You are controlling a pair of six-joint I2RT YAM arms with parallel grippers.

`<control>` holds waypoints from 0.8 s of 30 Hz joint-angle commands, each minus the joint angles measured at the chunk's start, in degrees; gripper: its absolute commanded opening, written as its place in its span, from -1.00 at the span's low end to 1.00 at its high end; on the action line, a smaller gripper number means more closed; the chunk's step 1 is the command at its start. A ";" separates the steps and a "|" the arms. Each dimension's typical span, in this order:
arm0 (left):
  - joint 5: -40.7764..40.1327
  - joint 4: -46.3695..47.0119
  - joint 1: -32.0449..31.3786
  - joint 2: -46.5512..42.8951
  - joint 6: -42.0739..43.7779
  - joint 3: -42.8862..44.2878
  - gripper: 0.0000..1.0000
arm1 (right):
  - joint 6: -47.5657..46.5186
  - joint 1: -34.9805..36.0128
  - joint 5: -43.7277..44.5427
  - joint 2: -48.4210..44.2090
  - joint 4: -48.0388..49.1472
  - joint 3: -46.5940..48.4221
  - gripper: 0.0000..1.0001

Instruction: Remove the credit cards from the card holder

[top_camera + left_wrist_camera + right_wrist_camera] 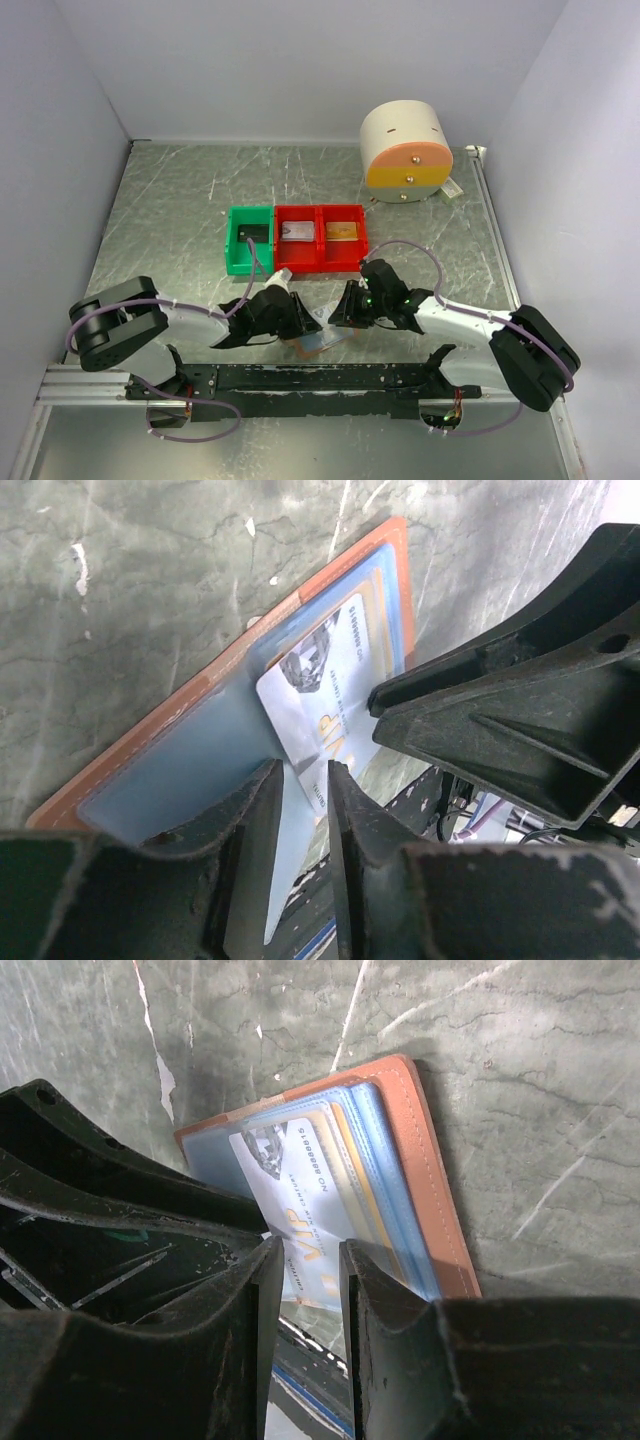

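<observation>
I count one card holder (318,341) on the tabletop (170,220). It lies open at the near edge, between my two arms. Its tan leather faces down and the pale blue-grey lining faces up.

One white card (320,690) with the letters VIP sticks out of a pocket toward the left side. Behind it I see the edge of one gold-coloured card (345,1160), which is in its pocket. I cannot tell if more cards sit under these two.

The left fingers (250,830) stand narrow at the edge of the lining. A pale sheet runs through the gap between them, but I cannot tell if they press on it. The right fingers (390,1300) are also narrow, and the lower edge of the white card passes between them. Whether they really pinch it, I cannot tell. The two pairs of fingers are very near each other over the holder.

Further back there are three bins in one row: one green bin (233,240) and two red bins (320,262). The left red bin holds one silver-grey card (298,232) and the right one holds one gold card (342,231). In the green bin lies something dark that I cannot make out. One cream cylinder (400,135) with an orange band stands at the far right.
</observation>
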 commanded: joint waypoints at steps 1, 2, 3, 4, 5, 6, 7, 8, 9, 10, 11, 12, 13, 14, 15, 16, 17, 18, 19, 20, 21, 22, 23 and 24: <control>0.88 1.37 -0.15 2.04 0.87 2.00 -0.25 | -2.92 -0.16 5.70 2.70 -6.99 -1.98 -0.39; 1.11 1.78 -0.08 2.64 0.89 2.30 -0.25 | -2.97 -0.14 5.62 2.72 -6.95 -1.98 -0.39; 1.35 2.32 -0.13 3.21 0.70 2.58 -0.26 | -3.01 -0.11 5.58 2.84 -6.82 -2.03 -0.39; 1.63 3.42 -0.12 3.75 0.48 2.62 -0.27 | -2.88 -0.10 5.54 2.82 -6.73 -2.05 -0.39; 1.96 4.29 -0.12 4.21 0.19 2.49 -0.30 | -2.85 -0.18 5.53 2.82 -6.69 -2.13 -0.39; 2.11 5.23 -0.12 4.65 -0.22 2.26 -0.36 | -2.77 -0.10 5.50 2.75 -6.58 -2.14 -0.39; 2.19 6.01 -0.12 4.98 -0.56 1.99 -0.42 | -2.75 -0.16 5.46 2.73 -6.59 -2.15 -0.39; 2.07 6.47 -0.15 5.20 -0.86 1.62 -0.51 | -2.79 -0.13 5.44 2.67 -6.67 -2.15 -0.39; 2.02 6.65 -0.14 5.15 -1.15 1.05 -0.60 | -2.77 -0.18 5.56 2.59 -6.84 -2.14 -0.39; 1.88 6.67 -0.13 4.81 -1.33 0.65 -0.66 | -2.78 -0.19 5.80 2.44 -7.11 -2.07 -0.39; 1.64 6.42 -0.12 4.55 -1.38 0.39 -0.71 | -2.72 -0.19 6.17 2.27 -7.38 -2.01 -0.39; 1.41 5.92 -0.12 3.92 -1.46 0.11 -0.75 | -2.67 -0.16 6.70 2.10 -7.65 -1.90 -0.39; 1.10 5.18 -0.12 3.39 -1.43 -0.07 -0.79 | -2.71 -0.17 7.00 1.98 -7.92 -1.78 -0.39; 0.98 4.35 -0.12 2.88 -1.33 -0.14 -0.83 | -2.80 -0.17 7.28 1.99 -8.11 -1.59 -0.39; 0.54 3.55 -0.12 2.48 -1.23 -0.14 -0.86 | -2.96 -0.16 7.62 2.08 -8.43 -1.30 -0.39; 0.15 2.78 -0.12 2.04 -1.02 -0.14 -0.86 | -3.13 -0.18 8.11 2.15 -8.92 -1.00 -0.39; -0.25 2.08 -0.12 1.60 -0.77 -0.03 -0.86 | -3.37 -0.17 8.61 2.26 -9.30 -0.67 -0.38; -0.48 1.28 -0.17 1.26 -0.42 0.25 -0.86 | -3.61 -0.18 8.80 2.46 -9.81 -0.21 -0.38; -0.70 0.06 -0.14 1.07 -0.10 0.58 -0.86 | -3.89 -0.14 9.07 2.58 -10.06 0.20 -0.38; -0.80 -0.73 -0.13 0.95 0.19 0.99 -0.86 | -4.16 -0.11 9.34 2.63 -10.49 0.64 -0.38; -0.89 -1.68 -0.17 0.87 0.49 1.33 -0.86 | -4.51 -0.18 9.58 2.44 -10.86 1.12 -0.38; -0.91 -2.44 -0.13 0.90 0.61 1.68 -0.86 | -4.71 -0.17 9.68 2.07 -11.21 1.61 -0.38; -0.92 -2.85 -0.12 0.98 0.69 2.03 -0.86 | -4.94 -0.18 9.43 1.54 -11.40 2.23 -0.38; -0.85 -2.99 -0.13 1.15 0.79 2.19 -0.86 | -5.21 -0.14 8.98 0.90 -11.36 2.78 -0.37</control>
